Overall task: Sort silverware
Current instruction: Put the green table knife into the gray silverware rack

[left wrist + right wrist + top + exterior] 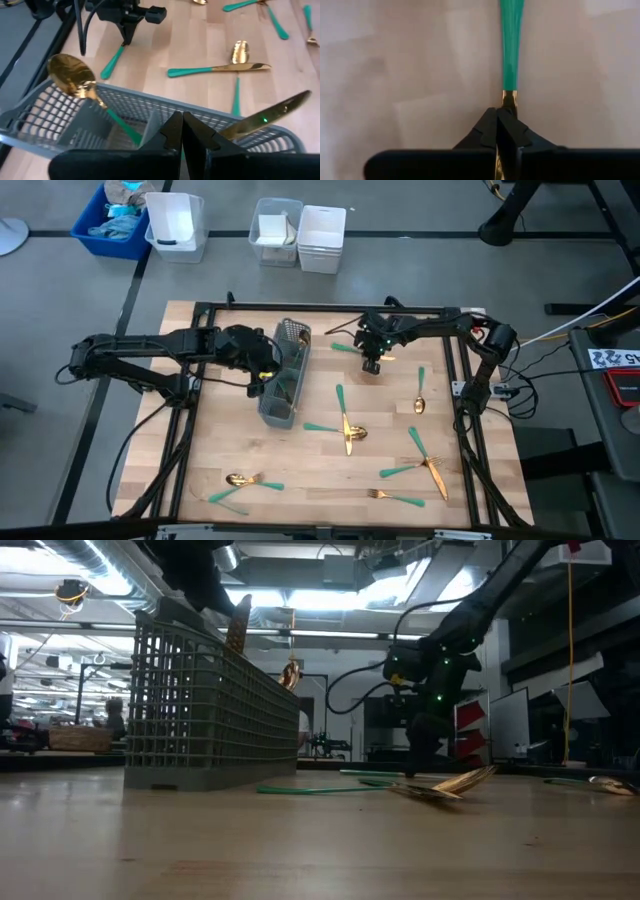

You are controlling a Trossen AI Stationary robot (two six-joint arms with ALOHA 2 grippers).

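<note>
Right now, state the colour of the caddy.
Grey mesh caddy; the left wrist view shows it best.

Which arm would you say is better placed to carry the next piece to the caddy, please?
Probably the right: its gripper is shut on a teal-handled utensil lying on the table. The left gripper is shut above the caddy.

Seen from the left wrist: the left gripper [182, 132] hangs over the grey mesh caddy [60, 112], its two dark fingers [170, 131] pressed together. A gold spoon [75, 80] stands in the caddy, bowl up, its teal handle running down inside. A gold knife blade [272, 112] leans out over the caddy's rim. On the wooden desk [200, 45] beyond, a knife with a teal handle [220, 70] lies across another spoon [239, 55]. Farther off, the right gripper [127, 20] points down at a teal handle [112, 62] on the desk.
</note>
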